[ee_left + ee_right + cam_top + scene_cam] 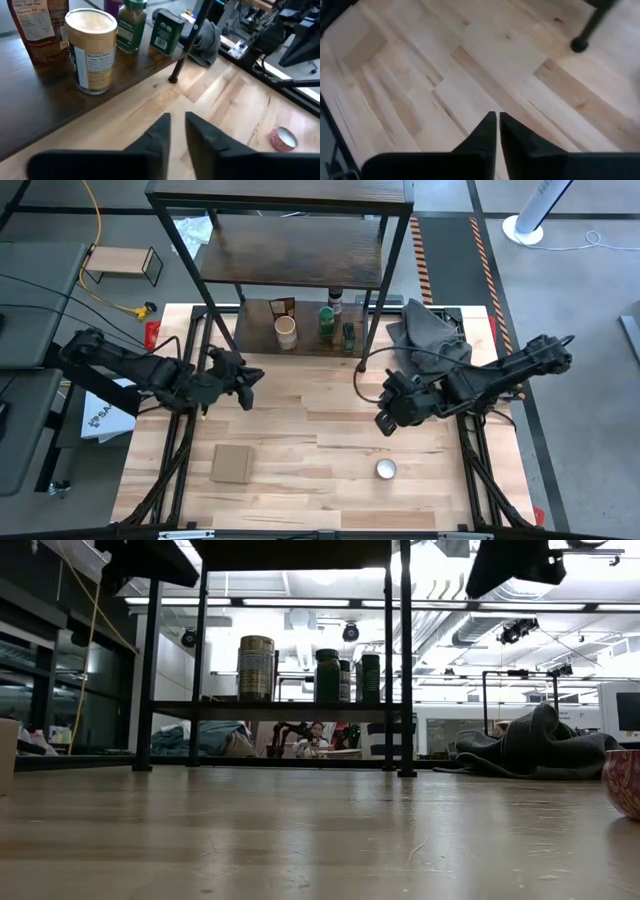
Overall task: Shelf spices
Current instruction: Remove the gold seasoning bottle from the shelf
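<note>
A brown cardboard box (pixel 232 463) lies on the pale wood table (pixel 320 500), well apart from a small round tin with a red patterned side. A dark grey cloth (pixel 428 332), possibly a bag, sits crumpled at the table's far right corner.

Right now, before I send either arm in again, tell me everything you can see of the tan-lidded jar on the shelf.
The tan-lidded jar is a tall round container with a flat, pale tan top and a white printed label around its side. It stands upright on the shelf's dark wood bottom board, near that board's front edge. The brown-orange pouch stands close beside it; whether they touch is unclear. The green-lidded jar stands apart on its other side. Neither claw touches it; the left claw hangs over the table in front of it.
</note>
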Available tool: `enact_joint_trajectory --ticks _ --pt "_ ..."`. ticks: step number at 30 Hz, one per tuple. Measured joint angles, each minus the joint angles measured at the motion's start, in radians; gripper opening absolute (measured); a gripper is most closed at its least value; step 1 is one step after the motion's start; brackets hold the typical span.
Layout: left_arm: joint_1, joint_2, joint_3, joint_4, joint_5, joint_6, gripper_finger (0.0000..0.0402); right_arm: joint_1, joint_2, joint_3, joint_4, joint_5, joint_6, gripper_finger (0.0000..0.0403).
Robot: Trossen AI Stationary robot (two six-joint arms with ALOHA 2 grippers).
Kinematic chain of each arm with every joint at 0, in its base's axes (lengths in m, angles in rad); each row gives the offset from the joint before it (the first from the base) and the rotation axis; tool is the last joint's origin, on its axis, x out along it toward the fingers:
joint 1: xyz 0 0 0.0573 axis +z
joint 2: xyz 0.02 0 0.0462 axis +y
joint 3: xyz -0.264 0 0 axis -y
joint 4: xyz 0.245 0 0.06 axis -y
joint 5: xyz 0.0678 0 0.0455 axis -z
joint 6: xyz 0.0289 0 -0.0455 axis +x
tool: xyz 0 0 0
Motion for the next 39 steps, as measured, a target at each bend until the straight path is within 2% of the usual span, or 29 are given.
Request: enact_joint_trajectory --ticks 4,10,15,18,22,28,33,39 --pt "0.041 0.015 0.0 0.041 -0.006 0.026 0.0133 -0.021 0.004 0.0 0.026 -0.021 -0.089 0.0091" --pt "0.161 0.042 0.0 0.14 -0.003 0.184 0.0238 -0.039 0.004 0.0 0.023 -0.018 -0.15 0.0193" --pt "0.301 0.109 0.0 0.191 0.128 0.326 0.0289 -0.054 0.004 0.0 0.021 -0.016 -0.189 0.0249" --pt "0.354 0.162 0.0 0.244 0.173 0.404 0.0299 -0.056 0.004 0.0 0.018 -0.003 -0.213 0.0263" --pt "0.39 0.218 0.0 0.303 0.115 0.466 0.0301 -0.056 0.004 0.0 0.015 0.025 -0.227 0.0266" --pt "0.419 0.257 0.0 0.319 0.013 0.457 0.0301 -0.056 0.004 0.0 0.013 0.039 -0.224 0.0267" --pt "0.459 0.299 0.0 0.344 0.01 0.461 0.0301 -0.056 0.004 0.0 0.012 0.064 -0.226 0.0267" --pt "0.502 0.363 0.0 0.448 0.013 0.456 0.0301 -0.056 0.004 0.0 0.013 0.084 -0.224 0.0267"
